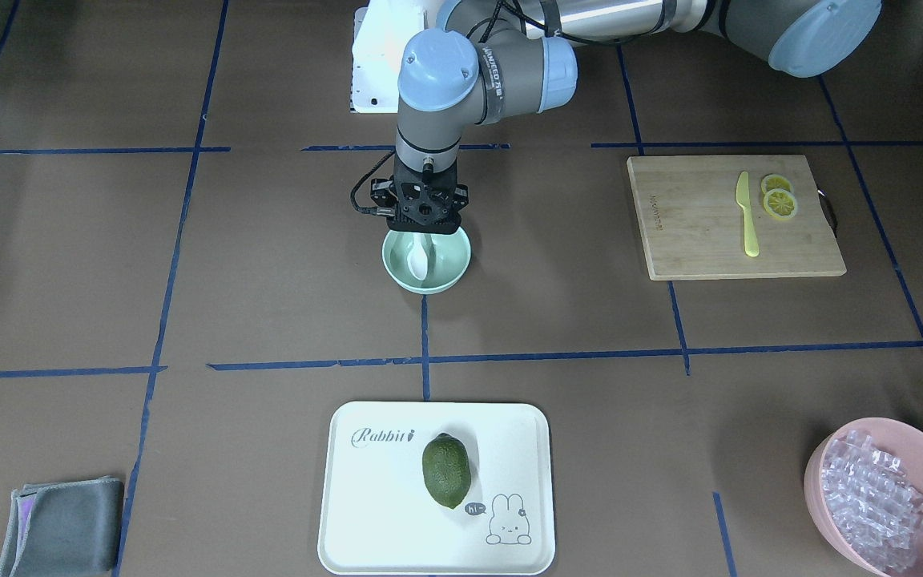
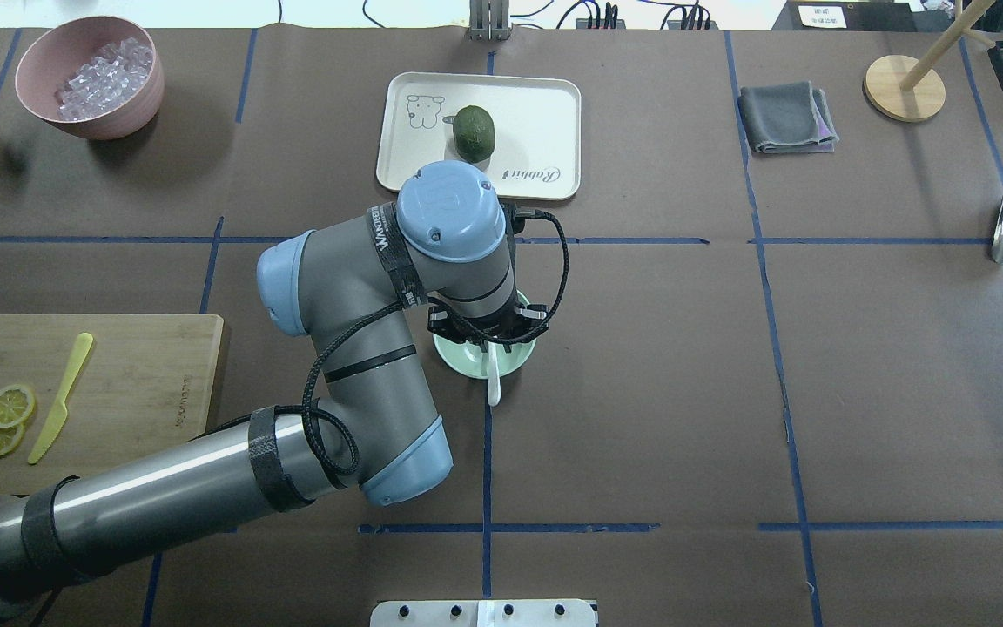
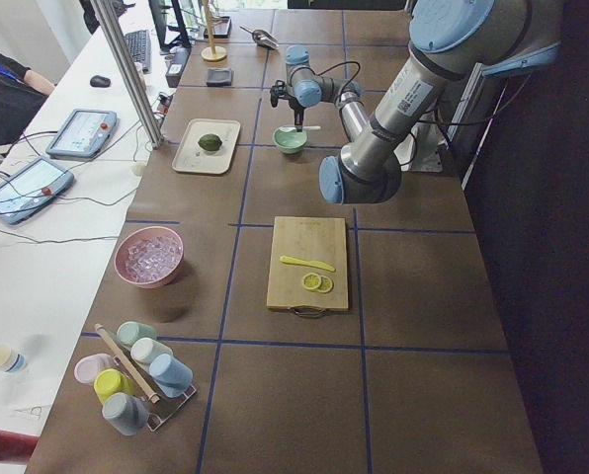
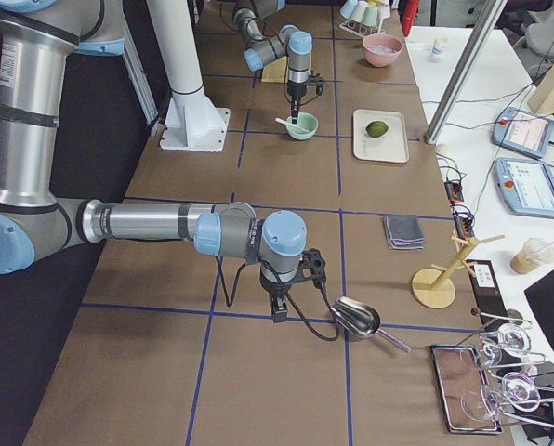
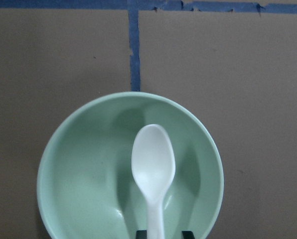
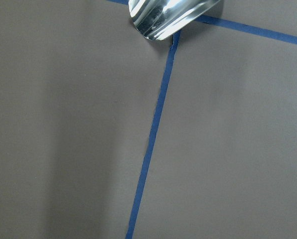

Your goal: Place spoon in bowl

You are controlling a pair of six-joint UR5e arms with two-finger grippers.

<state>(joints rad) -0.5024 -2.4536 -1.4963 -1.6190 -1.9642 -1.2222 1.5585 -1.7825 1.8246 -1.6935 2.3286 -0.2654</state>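
Currently my left gripper (image 1: 424, 228) is hanging straight down over the bowl (image 1: 452, 260), just above the centre of the front-facing view; the spoon (image 1: 419, 260) is lying in that bowl, scoop facing up near the middle of the wrist view, handle running down to the frame's bottom edge; in the overhead view the handle is leaning over the rim and sticking out below it; my fingertips (image 5: 142, 234) are showing at the bottom edge of the wrist view, standing wider apart than the handle between them, so the grip is released; my right gripper (image 4: 277, 314) is pointing down at the table (image 4: 258, 390) in the lower middle of the right-side view, just beside a metal scoop (image 4: 356, 319); whether it is clenched or released I cannot tell.
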